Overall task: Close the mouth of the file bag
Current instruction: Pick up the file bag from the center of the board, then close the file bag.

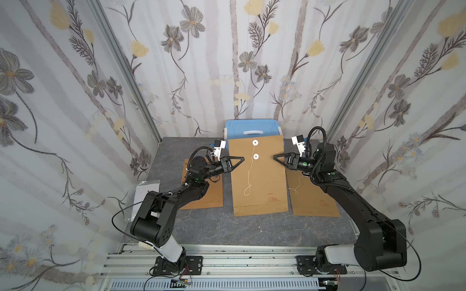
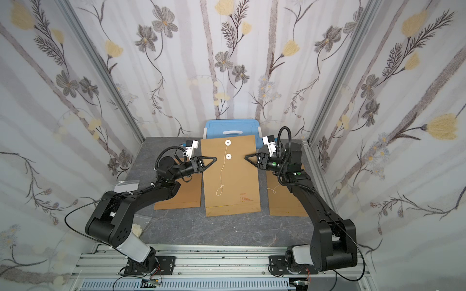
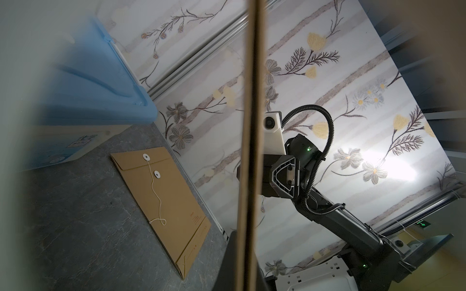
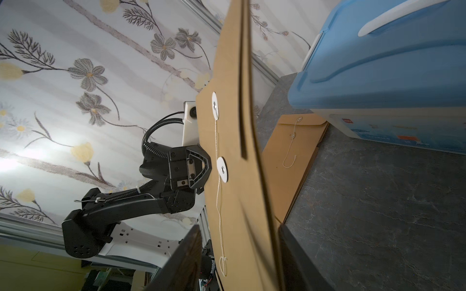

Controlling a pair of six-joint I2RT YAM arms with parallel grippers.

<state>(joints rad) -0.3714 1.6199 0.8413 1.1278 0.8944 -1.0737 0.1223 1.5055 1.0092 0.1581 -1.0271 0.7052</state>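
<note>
File bag (image 1: 262, 181) up off the table (image 1: 252, 231) at centre, between both tools, string (image 1: 249, 176) loose.
Left spare bag (image 1: 214, 194) flat on table; left tool (image 1: 242, 158) clenched on the file bag's left edge; file bag's top end sits in front of the blue box (image 1: 252, 127), string unwound, trailing past both white buttons; right tool (image 1: 274, 157) released, sides apart around the bag's right edge; right spare bag (image 1: 310, 201) flat on table.

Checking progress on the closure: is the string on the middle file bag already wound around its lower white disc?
No: the string hangs loose from the upper disc, past the lower disc, down the middle file bag.
</note>
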